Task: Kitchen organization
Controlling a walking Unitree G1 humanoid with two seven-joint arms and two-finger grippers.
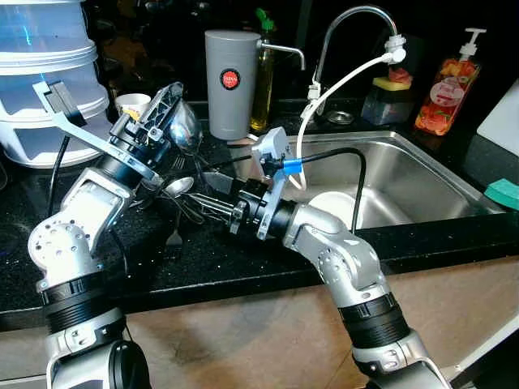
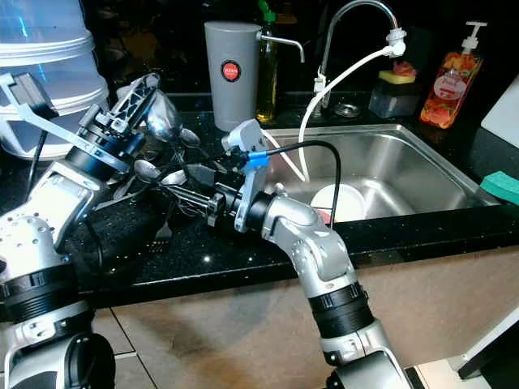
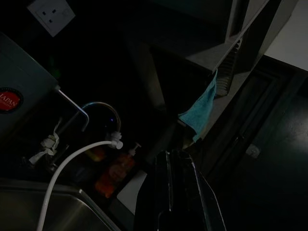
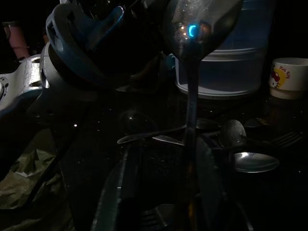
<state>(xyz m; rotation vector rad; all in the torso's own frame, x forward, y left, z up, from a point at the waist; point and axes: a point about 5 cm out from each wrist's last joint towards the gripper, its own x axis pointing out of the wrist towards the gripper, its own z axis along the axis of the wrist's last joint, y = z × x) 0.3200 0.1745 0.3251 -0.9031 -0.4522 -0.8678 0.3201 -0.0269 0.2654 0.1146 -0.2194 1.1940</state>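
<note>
On the black speckled stone countertop [image 1: 203, 267] a loose heap of steel spoons and forks [image 2: 162, 174] lies just left of the stainless steel sink [image 1: 413, 174], and both arms are bent over it. The right gripper [image 1: 207, 204] is held level well above the counter, over the pile, and in its wrist view the two black fingers [image 4: 207, 178] stand apart, with a long spoon handle [image 4: 191, 120] running up between them to a bowl at the top; whether they already pinch it I cannot tell. The left gripper [image 1: 174, 121] is lifted above the heap and tilted up, with no spoon at its tip; its wrist view is dark, and the fingers [image 3: 180, 192] look close together. Behind stand a tall grey canister with a red badge [image 1: 231, 81] and a stack of white plastic tubs [image 1: 45, 81]; a white bowl [image 1: 336, 207] sits in the sink. Most of the cutlery is unsorted on the counter, so I judge the organizing to be at an early stage, with nearly everything left to gather and put away
</note>
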